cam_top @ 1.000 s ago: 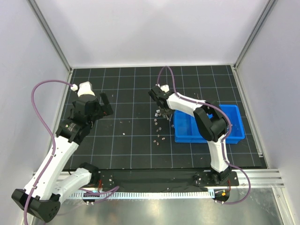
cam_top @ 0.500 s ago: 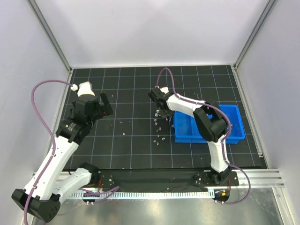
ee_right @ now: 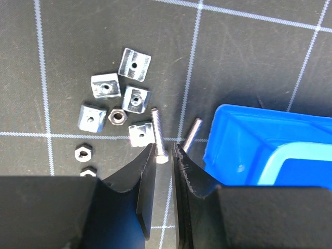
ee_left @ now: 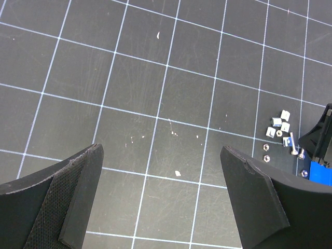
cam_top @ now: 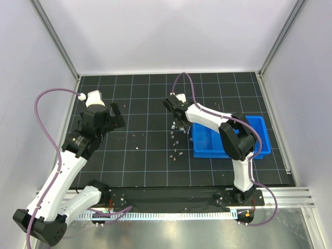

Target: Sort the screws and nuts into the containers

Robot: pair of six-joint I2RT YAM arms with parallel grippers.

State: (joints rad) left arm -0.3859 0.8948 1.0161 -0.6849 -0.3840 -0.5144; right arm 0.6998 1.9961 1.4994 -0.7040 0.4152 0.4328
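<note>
Steel screw: flat on mat just beside blue tray, head below the narrow gap of right gripper; not pinched. Nuts: clustered alongside, unsorted. Left gripper: jaws wide apart, empty, likely parked clear to leave room.

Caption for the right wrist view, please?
Right gripper, jaws narrowly apart above a screw head, beside nuts and the blue tray.

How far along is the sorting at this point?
Barely begun: nothing shows in the visible parts of the blue tray. In hand: nothing; the right gripper has its fingers above the head of one screw. Still to do: that screw and a second one, the nuts beside the tray, more bits on the mat; the left gripper hangs open.
</note>
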